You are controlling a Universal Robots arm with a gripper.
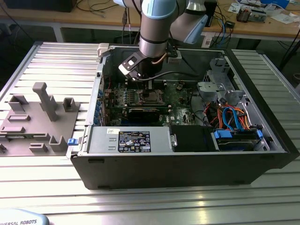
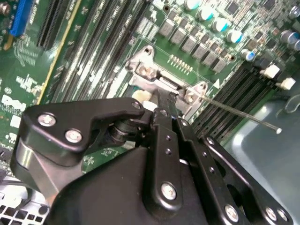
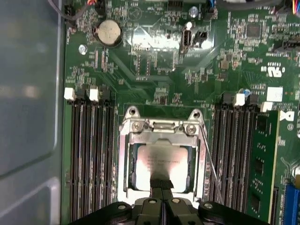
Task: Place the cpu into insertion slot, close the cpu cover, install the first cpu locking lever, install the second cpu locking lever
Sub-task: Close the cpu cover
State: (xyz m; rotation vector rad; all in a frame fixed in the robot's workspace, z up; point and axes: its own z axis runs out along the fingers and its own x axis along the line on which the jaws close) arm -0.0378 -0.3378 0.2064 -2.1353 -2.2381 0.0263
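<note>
The cpu (image 3: 159, 161) lies seated in the insertion slot (image 1: 151, 96). In the exterior view the slot sits toward 10 o'clock of the middle of the computer case (image 1: 140, 168) on the bench (image 1: 56, 61). The cpu cover (image 3: 159, 138) appears folded flat around the chip. The claw (image 3: 161, 183) is pinched shut and empty, with its tips at the chip's edge. In the second wrist view a thin wire lever (image 2: 243, 115) stands raised off the board. The first lever step therefore seems in hand, and it calls for a firm downward push and a tuck under the catch.
</note>
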